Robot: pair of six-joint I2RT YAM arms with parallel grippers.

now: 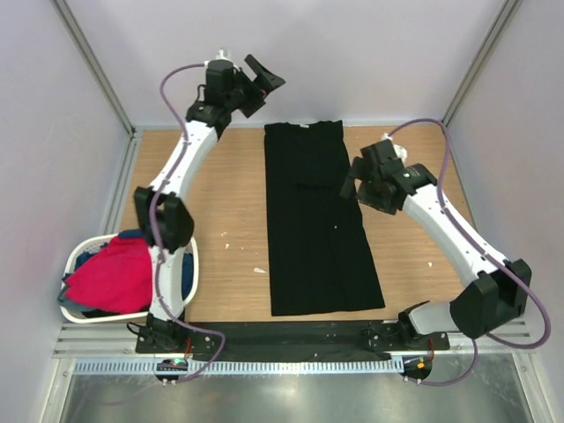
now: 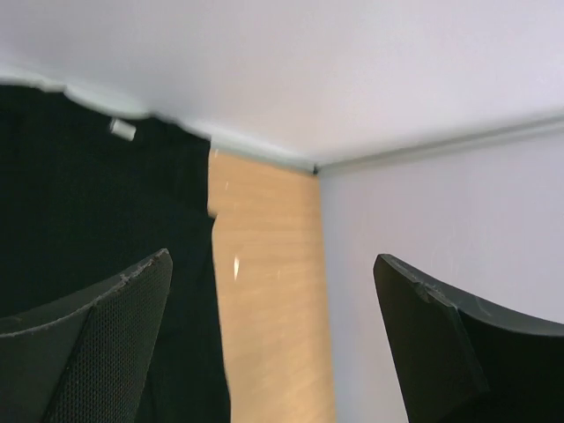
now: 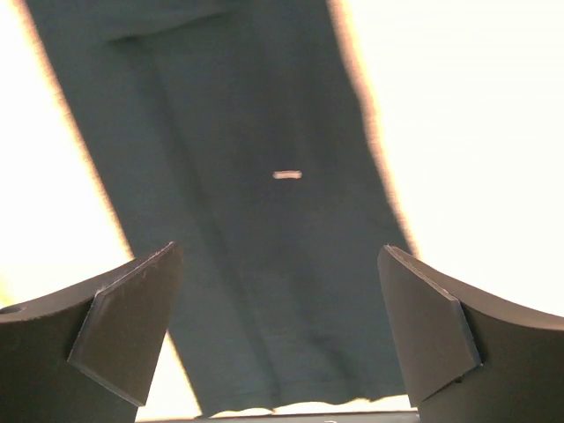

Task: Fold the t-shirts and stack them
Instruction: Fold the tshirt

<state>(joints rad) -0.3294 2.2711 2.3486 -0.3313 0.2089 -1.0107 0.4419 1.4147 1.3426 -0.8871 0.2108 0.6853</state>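
Note:
A black t-shirt (image 1: pixel 315 220) lies flat on the wooden table, folded lengthwise into a long strip from the back edge to the front. My left gripper (image 1: pixel 262 77) hangs open above the shirt's far left corner with nothing between its fingers; its wrist view shows the black t-shirt (image 2: pixel 97 211) with a small white neck label (image 2: pixel 122 129). At the strip's right edge my right gripper (image 1: pixel 352 188) stands open and empty, raised over the black t-shirt (image 3: pixel 256 194). A red t-shirt (image 1: pixel 113 275) fills the basket, with blue cloth (image 1: pixel 130 234) under it.
A white oval basket (image 1: pixel 192 264) sits at the table's left front, beside the left arm's base. Grey walls (image 2: pixel 441 247) close the back and sides. Small white specks (image 1: pixel 259 270) lie on the wood left of the strip.

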